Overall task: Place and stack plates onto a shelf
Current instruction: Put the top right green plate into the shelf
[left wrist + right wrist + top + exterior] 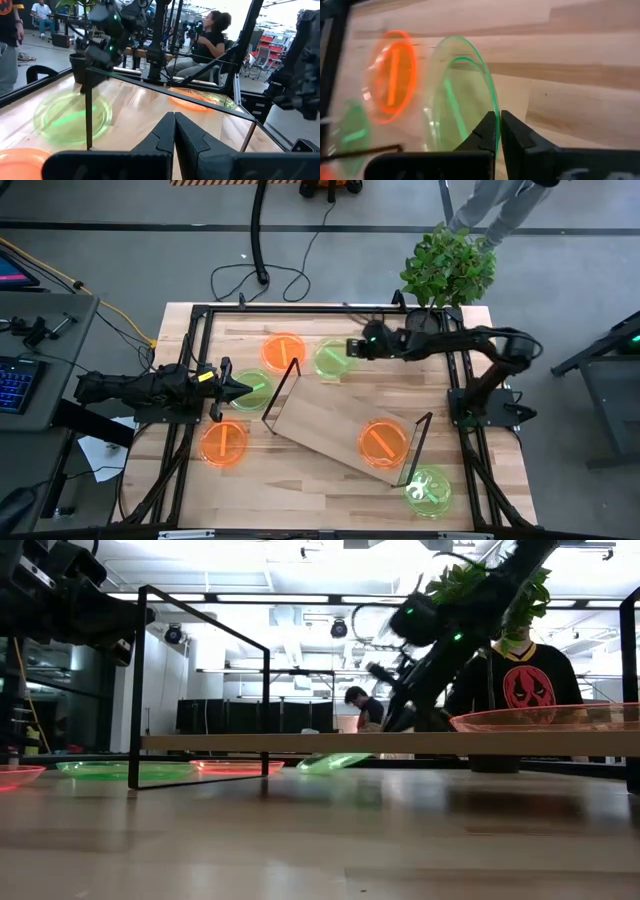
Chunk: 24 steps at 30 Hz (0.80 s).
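my right pincer (497, 131) is clenched on the green plate's (462, 107) rim near the table's far edge, tilting it up to clear the shelf (335, 430); my left pincer (243, 389) waits clenched, empty.

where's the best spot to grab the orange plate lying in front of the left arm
By its thin raised rim, on the edge facing the left gripper. The orange plate lies flat on the tabletop, clear of the shelf, so likely only the rim offers the fingers a lip. Coming low from the left arm's side keeps away from the shelf's black frame. That gripper is shut now and must open.
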Motion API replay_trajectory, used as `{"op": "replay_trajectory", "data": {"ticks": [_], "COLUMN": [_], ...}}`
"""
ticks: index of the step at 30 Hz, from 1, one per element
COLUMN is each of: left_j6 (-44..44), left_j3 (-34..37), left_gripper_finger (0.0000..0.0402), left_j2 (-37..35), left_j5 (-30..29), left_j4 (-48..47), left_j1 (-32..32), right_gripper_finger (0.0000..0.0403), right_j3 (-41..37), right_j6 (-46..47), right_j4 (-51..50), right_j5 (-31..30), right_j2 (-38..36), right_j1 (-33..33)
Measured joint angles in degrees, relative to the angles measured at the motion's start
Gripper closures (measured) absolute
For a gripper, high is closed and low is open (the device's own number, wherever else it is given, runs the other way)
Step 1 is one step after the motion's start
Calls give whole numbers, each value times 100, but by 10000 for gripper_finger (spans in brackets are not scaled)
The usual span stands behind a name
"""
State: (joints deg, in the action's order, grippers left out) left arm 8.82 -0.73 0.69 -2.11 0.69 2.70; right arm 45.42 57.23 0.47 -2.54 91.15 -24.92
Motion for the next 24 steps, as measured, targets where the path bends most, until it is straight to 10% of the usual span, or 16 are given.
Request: {"op": "replay_trajectory", "data": {"ticks": [11, 24], "left_j6": [0, 0], "left_j3": [0, 0], "left_gripper_finger": [401, 401], "left_j2": [1, 0], "left_j5": [0, -1], "left_j4": [2, 2], "left_j1": [-1, -1], "right_gripper_finger": [403, 403], "right_j3": [-1106, -475], "right_j6": [-817, -974], "right_j4": [59, 110], "right_j5": [2075, 1477], "right_j2": [-2162, -1459], "right_j1": [-404, 1178]}}
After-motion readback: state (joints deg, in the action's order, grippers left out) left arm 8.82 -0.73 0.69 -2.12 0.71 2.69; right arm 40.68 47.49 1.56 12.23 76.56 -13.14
